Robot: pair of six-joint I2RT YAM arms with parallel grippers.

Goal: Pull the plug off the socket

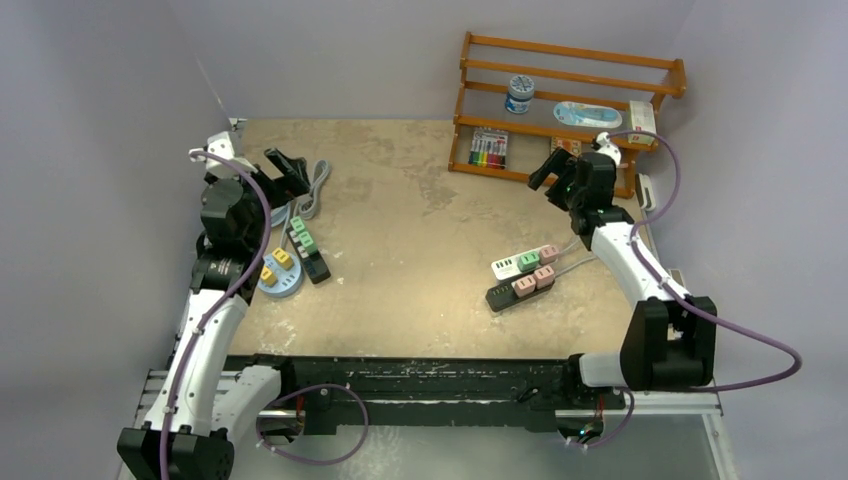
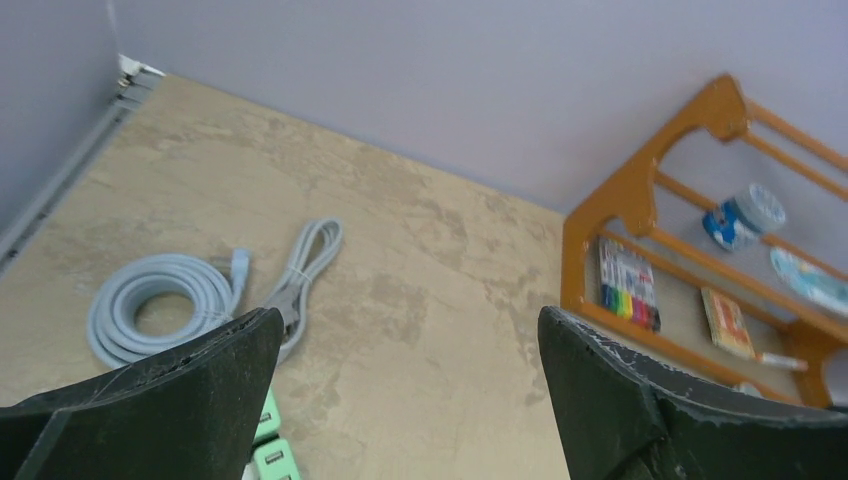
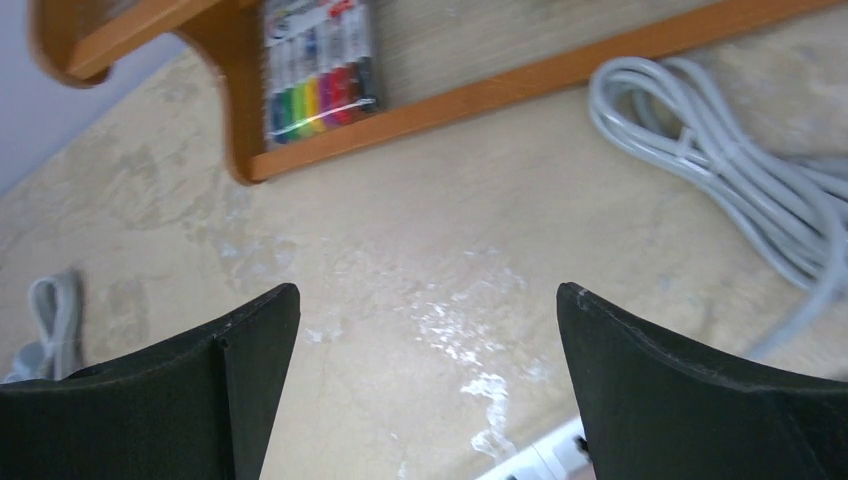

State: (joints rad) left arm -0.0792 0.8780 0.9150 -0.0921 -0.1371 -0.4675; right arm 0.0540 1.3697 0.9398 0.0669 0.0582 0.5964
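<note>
Wide tan table [image 1: 420, 200], wooden rack [image 1: 570, 75] at its far right. The left gripper [image 1: 290, 172] hangs over the far-left side, fingers spread wide, nothing between them. The right gripper [image 1: 553, 178] sits up by the rack, also spread and empty. Right of centre two strips lie side by side, long axes running near-left to far-right: the white strip [image 1: 525, 262] is farther and the black strip [image 1: 518, 291] nearer, with pink plugs [image 1: 533, 281] seated on its right half, facing up. Over on the left, the left strip [image 1: 306, 250] runs far to near and carries green plugs [image 1: 301, 232]. A round blue hub [image 1: 280, 276] with yellow plugs [image 1: 275, 264] lies just beside it.
</note>
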